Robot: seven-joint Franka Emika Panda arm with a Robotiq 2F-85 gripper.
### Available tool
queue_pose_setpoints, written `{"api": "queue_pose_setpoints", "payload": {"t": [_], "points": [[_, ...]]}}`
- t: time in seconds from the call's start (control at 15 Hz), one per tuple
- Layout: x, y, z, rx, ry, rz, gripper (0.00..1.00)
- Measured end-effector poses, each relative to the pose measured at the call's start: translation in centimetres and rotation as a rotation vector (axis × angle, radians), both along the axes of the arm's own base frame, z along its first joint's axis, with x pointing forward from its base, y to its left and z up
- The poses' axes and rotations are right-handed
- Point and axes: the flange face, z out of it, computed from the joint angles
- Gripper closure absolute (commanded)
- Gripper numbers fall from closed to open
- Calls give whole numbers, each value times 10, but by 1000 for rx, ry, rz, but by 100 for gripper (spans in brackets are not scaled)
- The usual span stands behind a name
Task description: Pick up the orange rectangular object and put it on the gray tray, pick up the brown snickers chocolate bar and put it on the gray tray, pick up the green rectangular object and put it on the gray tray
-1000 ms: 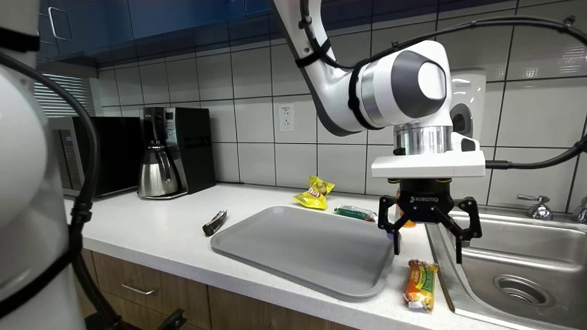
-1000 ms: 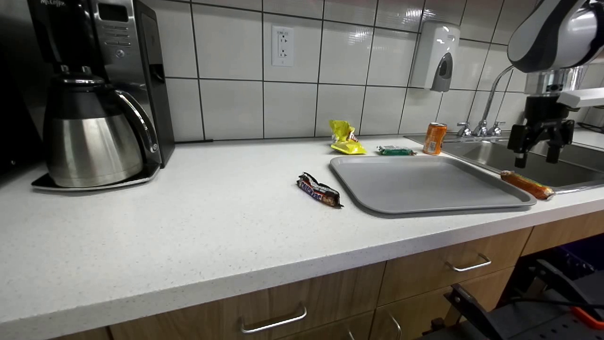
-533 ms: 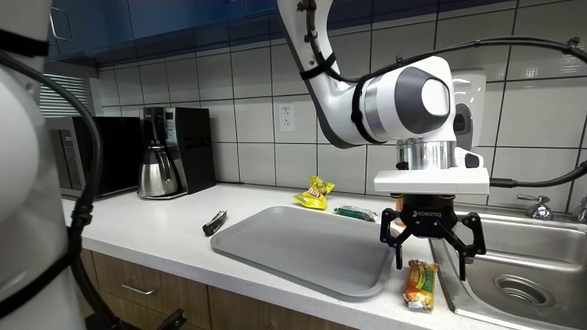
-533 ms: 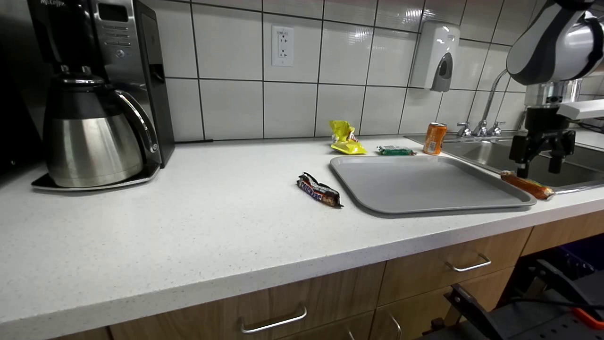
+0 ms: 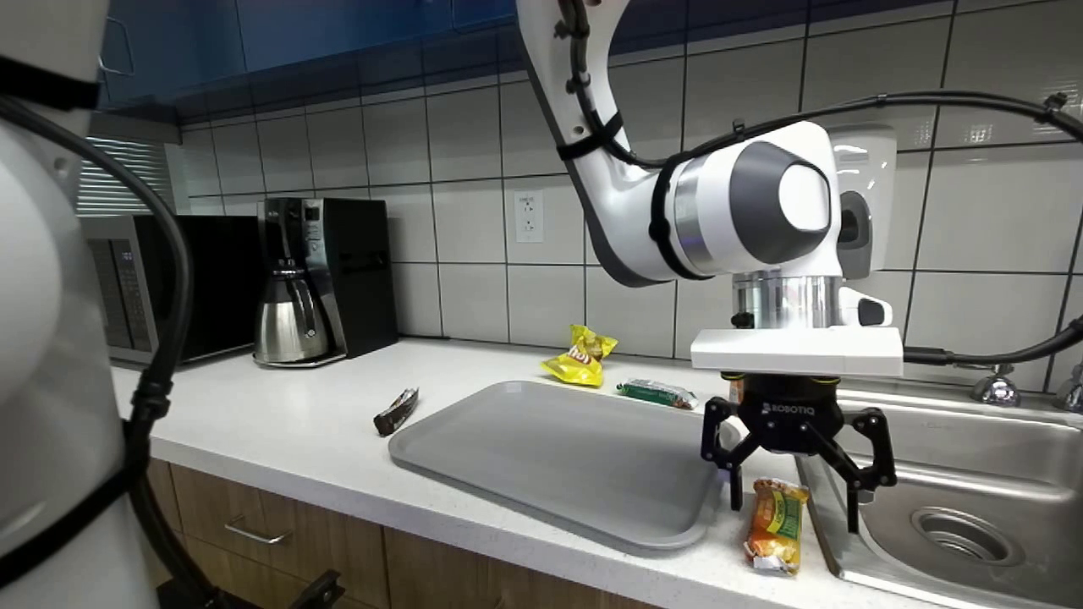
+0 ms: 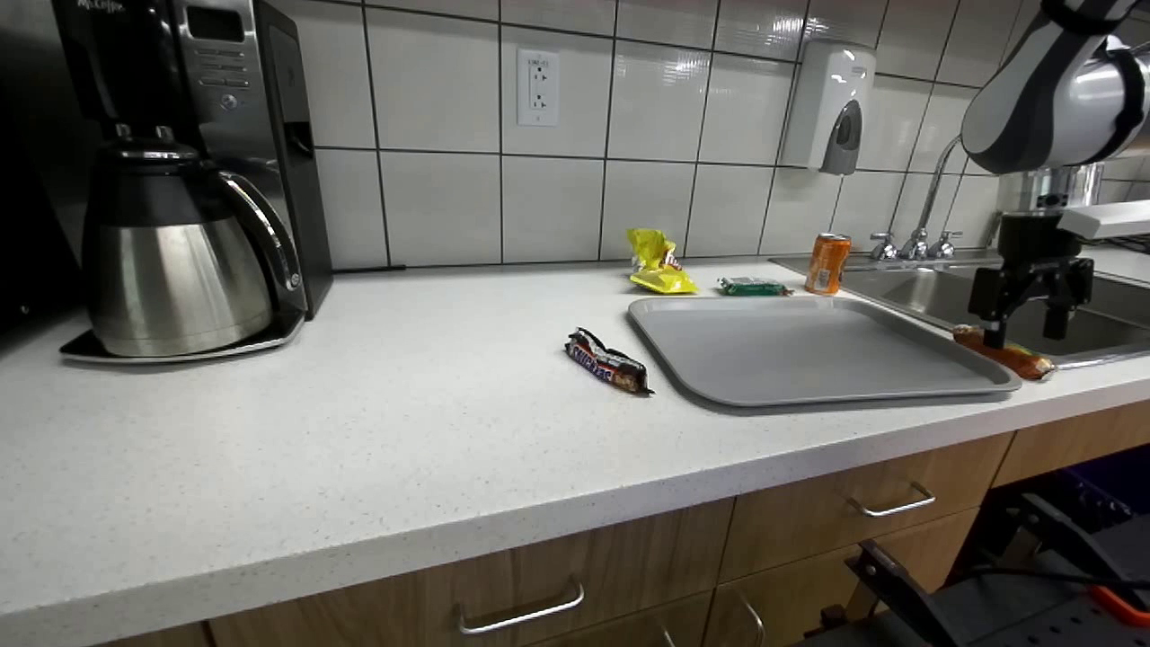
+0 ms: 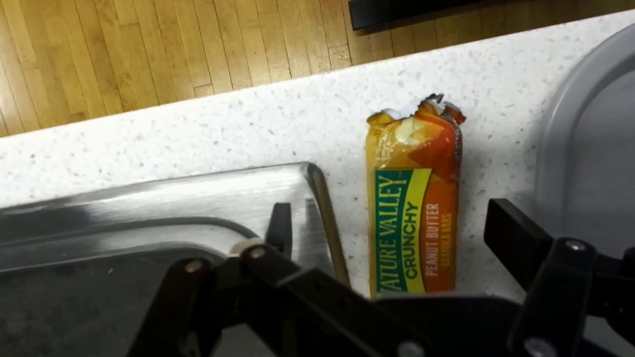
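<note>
The orange rectangular object is a wrapped granola bar [image 5: 775,533] on the counter between tray and sink; it also shows in an exterior view [image 6: 1026,365] and in the wrist view [image 7: 414,223]. My gripper [image 5: 794,518] is open and empty above it, with one finger on each side of the bar, not touching it. The gray tray [image 5: 558,461] lies flat with nothing on it. The brown snickers bar [image 6: 609,362] lies on the counter beside the tray's end away from the sink. The green rectangular object [image 6: 753,287] lies behind the tray. The wrist view shows neither.
A steel sink [image 5: 973,474] adjoins the orange bar; its raised rim [image 7: 325,213] lies under one finger. An orange can [image 6: 827,263] and a yellow bag [image 6: 660,262] stand behind the tray. A coffee maker [image 5: 355,275] stands at the far end. The counter's front edge is close by.
My gripper has moved down toward the orange bar, slowing in the last half second, and stays open. The bars and the tray have not moved.
</note>
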Motion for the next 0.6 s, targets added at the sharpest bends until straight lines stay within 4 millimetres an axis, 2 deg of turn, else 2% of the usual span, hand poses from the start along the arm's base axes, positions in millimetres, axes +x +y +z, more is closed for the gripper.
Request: {"api": "queue_pose_setpoints", "payload": {"t": [0.6], "points": [[6, 1, -11, -9, -4, 14, 0]]}}
